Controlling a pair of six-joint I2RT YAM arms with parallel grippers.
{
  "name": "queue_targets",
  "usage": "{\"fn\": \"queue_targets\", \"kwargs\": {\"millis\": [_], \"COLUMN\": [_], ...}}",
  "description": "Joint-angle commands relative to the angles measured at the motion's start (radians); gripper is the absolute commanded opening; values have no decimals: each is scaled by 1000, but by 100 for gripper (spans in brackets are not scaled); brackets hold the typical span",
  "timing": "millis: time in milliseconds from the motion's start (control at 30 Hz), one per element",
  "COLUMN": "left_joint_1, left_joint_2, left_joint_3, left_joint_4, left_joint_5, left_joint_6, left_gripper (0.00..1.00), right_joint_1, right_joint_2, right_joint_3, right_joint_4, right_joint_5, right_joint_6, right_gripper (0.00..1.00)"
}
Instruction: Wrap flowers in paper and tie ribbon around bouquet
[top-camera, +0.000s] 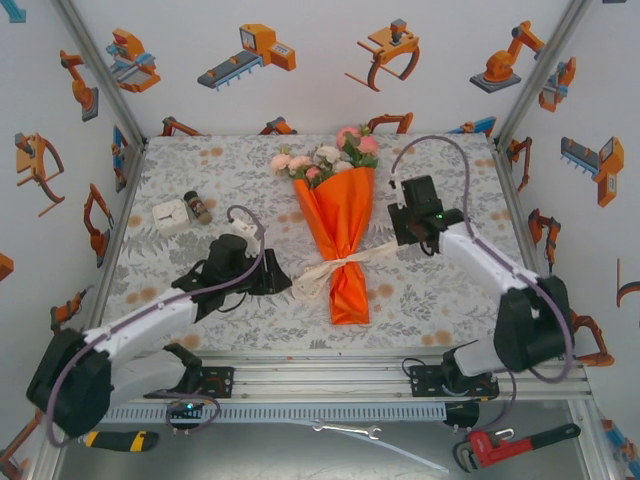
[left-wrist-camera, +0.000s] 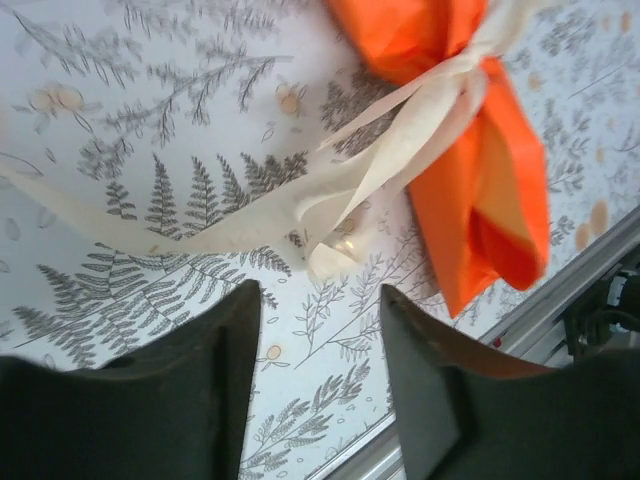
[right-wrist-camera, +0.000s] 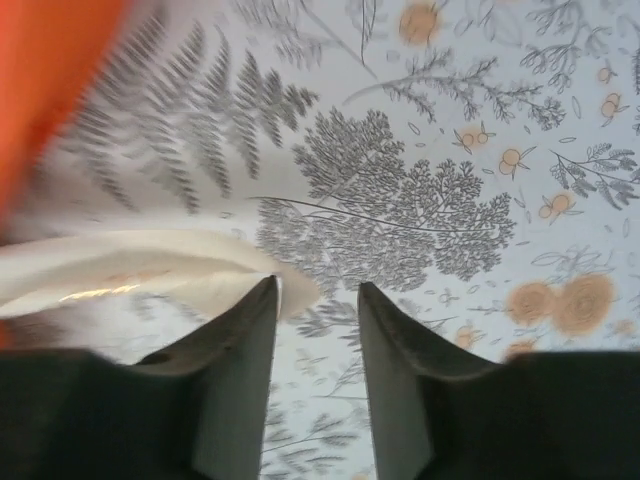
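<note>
At the left of the top view, a white box (top-camera: 171, 215) and a small bottle (top-camera: 197, 207) sit well apart from the work. The left gripper (left-wrist-camera: 320, 295) hangs low over the tablecloth (left-wrist-camera: 150, 120), its jaws moderately apart with nothing between them. One tail of the ribbon (left-wrist-camera: 400, 150) lies on the cloth just ahead of its fingertips. In the centre lies the bouquet (top-camera: 338, 235), with the roses (top-camera: 330, 158) toward the top of the frame and the orange paper (top-camera: 345, 285) cinched at the waist by the ribbon's bow. At the right, the right gripper (right-wrist-camera: 317, 290) is likewise parted and empty, with the other tail's end just beside its left finger. The tie looks done, so I judge the step to be clearing off. Each arm should lift straight up with fingers parted, so neither tail snags and pulls the bow loose.
</note>
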Motion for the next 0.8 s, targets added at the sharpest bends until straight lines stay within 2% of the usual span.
{"fn": "queue_targets", "kwargs": {"millis": [0,100,167,200,233,333,367,433,467,567,600,633,700,767], "left_joint_1": [-1,4,21,36,53,93,107,135,161,256,294,353,468,551], "left_joint_2": [-137,-264,-347,-376,-408,-466,-475,-474,-472,-408,-373,-328,-239,-139], "left_joint_3": [57,69,53,42,25,-71,-111,-197,-187,-254,-278,-306,-337,-346], "left_joint_4": [-141,-254,-314,-330,-332,-234,-173,-16,-39,137,192,266,385,518], "left_joint_5": [-174,-508,-747,-810,-861,-960,-974,-995,-976,-887,-840,-762,-586,-478], "left_joint_6": [71,62,50,58,79,210,272,369,359,454,462,461,438,439], "left_gripper": [59,69,79,87,92,100,97,97,97,97,97,97,97,97], "right_joint_1": [-47,-159,-257,-293,-325,-356,-356,-358,-358,-361,-361,-359,-358,-365], "right_joint_2": [-76,-140,-179,-192,-200,-179,-162,-114,-87,23,58,77,140,136], "right_joint_3": [-8,-71,-137,-166,-201,-289,-323,-387,-416,-495,-509,-480,-494,-552], "right_joint_4": [48,122,186,218,255,350,391,506,575,832,915,897,991,1088], "right_joint_5": [-85,-48,-34,-39,-32,88,137,206,221,183,161,133,138,101], "right_joint_6": [100,149,189,201,206,207,207,184,163,107,94,62,52,47], "right_gripper": [45,46,75,86,90,91,91,91,91,91,90,90,91,91]}}
